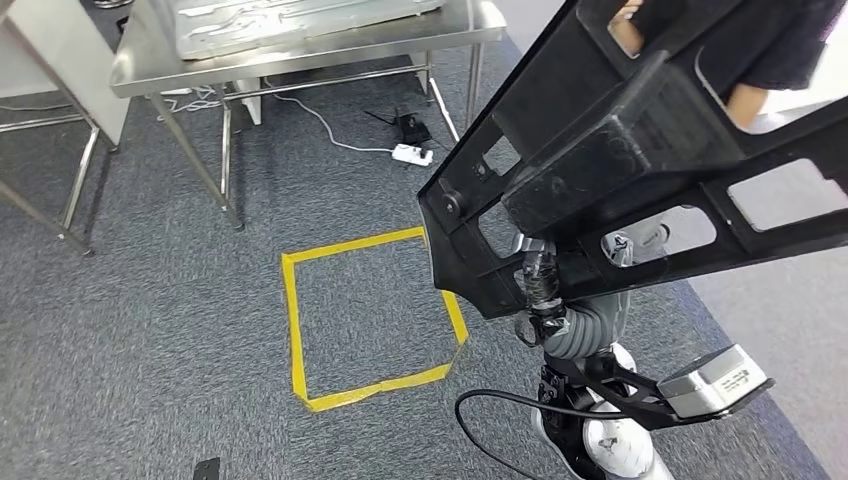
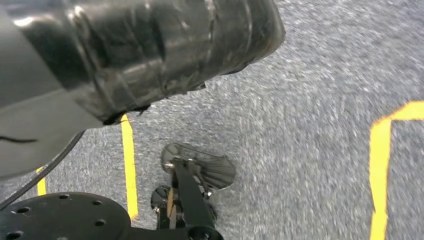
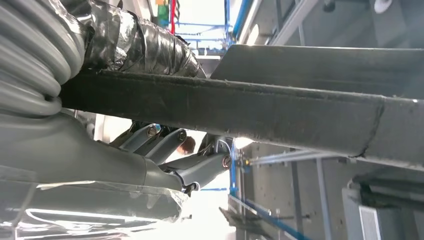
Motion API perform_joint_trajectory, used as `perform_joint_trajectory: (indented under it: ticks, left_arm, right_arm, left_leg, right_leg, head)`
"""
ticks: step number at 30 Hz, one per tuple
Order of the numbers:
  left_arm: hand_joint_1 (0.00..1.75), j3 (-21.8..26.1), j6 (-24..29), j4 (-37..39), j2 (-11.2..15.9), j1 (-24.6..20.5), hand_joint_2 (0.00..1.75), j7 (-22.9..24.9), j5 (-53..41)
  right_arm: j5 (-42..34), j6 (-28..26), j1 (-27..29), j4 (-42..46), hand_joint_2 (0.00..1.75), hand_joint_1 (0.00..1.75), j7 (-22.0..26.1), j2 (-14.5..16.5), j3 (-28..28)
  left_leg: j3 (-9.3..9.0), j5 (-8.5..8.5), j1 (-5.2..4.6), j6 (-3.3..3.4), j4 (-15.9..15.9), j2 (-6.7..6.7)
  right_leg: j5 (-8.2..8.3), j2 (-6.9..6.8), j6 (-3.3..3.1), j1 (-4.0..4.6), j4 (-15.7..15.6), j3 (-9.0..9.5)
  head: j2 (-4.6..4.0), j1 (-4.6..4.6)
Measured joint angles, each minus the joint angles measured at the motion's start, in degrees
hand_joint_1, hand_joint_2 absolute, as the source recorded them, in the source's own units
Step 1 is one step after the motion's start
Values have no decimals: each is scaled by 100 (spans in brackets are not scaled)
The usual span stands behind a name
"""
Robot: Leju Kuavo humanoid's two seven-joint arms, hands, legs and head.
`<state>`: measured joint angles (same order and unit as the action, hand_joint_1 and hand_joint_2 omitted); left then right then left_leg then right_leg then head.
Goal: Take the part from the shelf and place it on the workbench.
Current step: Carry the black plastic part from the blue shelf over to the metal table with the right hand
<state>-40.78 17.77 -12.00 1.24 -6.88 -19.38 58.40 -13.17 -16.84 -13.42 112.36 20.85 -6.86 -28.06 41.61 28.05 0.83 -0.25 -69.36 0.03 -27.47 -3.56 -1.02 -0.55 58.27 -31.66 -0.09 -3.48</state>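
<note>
**A:** Where is the part, and what is holding it?

**B:** In your head view the part, a large black frame with cut-out openings, fills the upper right of the frame and runs off the top and right edges. The right hand grasps its lower edge from beneath, with taped fingers wrapped onto the frame. In the right wrist view the same hand clamps a dark bar of the part between taped fingers and thumb.

**A:** And your left hand?

**B:** The left wrist view shows a thick taped piece of the left hand in the upper left of the frame, blurred and cut off. You cannot tell whether it is released or clenched.

**A:** What is hidden?

**B:** The part covers some of the right hand and whatever stands behind it. A person at the upper right shows only through the cut-outs.

**A:** How much room is there?

**B:** A steel workbench sits at the upper left, its top cut by the frame edge, well apart from the part. Grey carpet lies between, with a yellow tape square at lower centre. A white cable and power strip lie near the bench leg.
</note>
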Motion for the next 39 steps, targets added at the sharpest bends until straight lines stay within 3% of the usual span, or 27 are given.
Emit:
perform_joint_trajectory:
  ticks: [2,3,6,8,11,12,13,14,16,18,23,25,27,28,29,31,33,34,37,39]
  left_arm:
    - [0,-32,-4,0,3,-15,0,18,-36]
    - [0,-56,-7,0,5,-23,0,32,-60]
    - [0,-119,-13,0,13,-21,0,83,-109]
    - [0,-139,-21,0,16,-36,0,90,-126]
    - [0,-179,-40,0,19,-100,0,70,-133]
    - [0,-196,-43,0,22,-116,0,65,-133]
    - [0,-209,-45,0,26,-125,0,58,-132]
    - [0,-220,-50,0,29,-129,0,54,-132]
    - [0,-233,-78,0,31,-131,0,46,-131]
    - [0,-248,-107,0,31,-138,0,44,-129]
    - [0,-260,-237,0,60,-118,0,58,-120]
    - [0,-263,-321,0,84,-101,0,50,-108]
    - [0,-265,-366,0,97,-84,0,35,-91]
    - [0,-265,-375,0,104,-72,0,29,-86]
    - [0,-265,-380,0,114,-59,0,23,-84]
    - [0,-265,-383,0,137,-36,0,15,-85]
    - [0,-267,-385,0,155,-38,0,10,-84]
    - [0,-269,-386,0,158,-43,0,8,-84]
    - [0,-280,-386,0,156,-32,0,8,-84]
    - [0,-290,-385,0,154,-23,0,10,-83]
  right_arm:
    - [75,-11,-3,14,175,175,-37,-9,19]
    - [129,-20,-5,19,175,175,-72,-16,28]
    - [249,-57,-7,22,175,175,-179,-32,37]
    - [241,-62,-7,25,175,175,-221,-38,43]
    - [175,-51,7,25,175,175,-235,-65,67]
    - [165,-50,18,23,175,175,-235,-79,72]
    - [157,-46,29,22,175,175,-236,-92,75]
    - [151,-39,36,21,175,175,-236,-102,76]
    - [141,-21,37,21,175,175,-236,-118,80]
    - [128,-2,36,21,175,175,-234,-126,83]
    - [69,39,34,21,175,175,-227,-132,85]
    - [64,40,31,21,175,175,-221,-132,85]
    - [65,39,33,17,175,175,-218,-132,85]
    - [65,39,35,15,175,175,-219,-132,85]
    - [65,38,37,12,175,175,-219,-132,85]
    - [65,39,37,10,175,175,-219,-132,85]
    - [65,40,33,10,175,175,-219,-132,84]
    - [64,40,31,9,175,175,-219,-132,84]
    - [63,41,27,8,175,175,-220,-133,83]
    - [63,42,25,9,175,175,-219,-134,83]
  left_leg:
    - [-410,-239,-22,43,754,98]
    - [-526,-278,-39,73,970,124]
    - [-564,-272,-61,163,1062,82]
    - [-602,-280,-41,226,1111,53]
    - [-632,-264,-43,300,1134,-3]
    - [-635,-256,-49,311,1131,-32]
    - [-640,-248,-55,315,1126,-63]
    - [-648,-238,-57,315,1117,-94]
    - [-670,-209,-56,296,1089,-154]
    - [-662,-179,-69,249,1052,-200]
    - [-621,-109,-59,105,956,-183]
    - [-372,132,-47,55,434,-120]
    - [44,383,-31,14,-298,-97]
    - [181,390,-25,1,-494,-92]
    - [223,301,-21,-6,-496,-87]
    - [-30,-117,-16,3,126,-56]
    - [-355,-350,-37,43,797,-8]
    - [-430,-360,-52,71,956,5]
    - [-474,-306,-64,167,1038,-20]
    - [-543,-282,-48,241,1082,-29]
  right_leg:
    - [-43,-84,55,15,17,20]
    - [-59,-112,86,24,22,24]
    - [-77,-143,169,36,13,31]
    - [-203,7,224,17,188,-40]
    - [-652,277,262,0,1207,-567]
    - [-731,300,267,0,1526,-761]
    - [-707,306,268,0,1670,-876]
    - [-578,309,263,0,1602,-883]
    - [-137,335,232,-1,907,-610]
    - [101,392,189,12,259,-326]
    - [114,397,40,18,42,-185]
    - [101,363,-19,4,7,-120]
    - [66,338,-49,12,11,-88]
    - [46,332,-52,13,14,-71]
    - [23,329,-48,12,18,-49]
    - [-38,328,-22,5,28,20]
    - [-103,319,31,18,38,66]
    - [-124,313,62,27,37,73]
    - [-170,298,152,36,15,90]
    - [-296,304,203,25,235,3]
  head:
    - [0,3]
    - [0,7]
    - [0,13]
    - [0,33]
    - [0,74]
    - [0,78]
    - [0,80]
    - [0,80]
    - [0,84]
    - [0,86]
    - [0,78]
    - [0,63]
    - [0,55]
    - [0,56]
    - [0,54]
    - [0,53]
    - [0,54]
    - [0,58]
    - [0,63]
    - [0,70]
